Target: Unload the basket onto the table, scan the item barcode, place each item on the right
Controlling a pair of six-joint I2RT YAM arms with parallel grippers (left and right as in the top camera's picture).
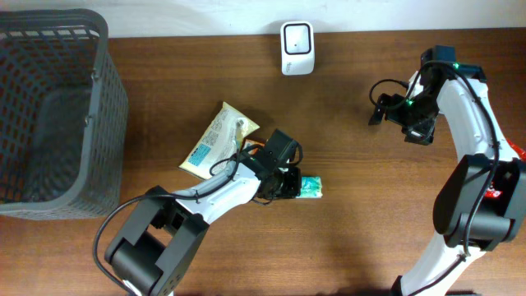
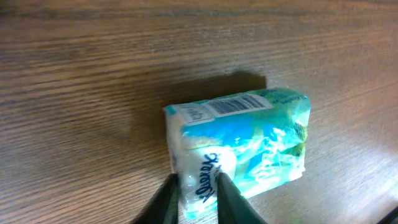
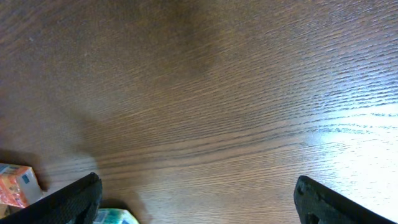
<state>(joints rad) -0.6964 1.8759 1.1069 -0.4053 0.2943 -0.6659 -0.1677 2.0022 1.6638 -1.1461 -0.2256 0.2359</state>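
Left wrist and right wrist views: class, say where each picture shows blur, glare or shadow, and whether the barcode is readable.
Left wrist view: the tissue pack is soft, its barcode bars smeared, a dark shadow behind it on the table. Right wrist view: wood grain sharp, white glare at the right edge, the right gripper only dark silhouettes at the bottom corners.

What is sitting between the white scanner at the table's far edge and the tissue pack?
Nothing: in the overhead view, only bare wooden table separates the scanner from the Kleenex tissue pack.
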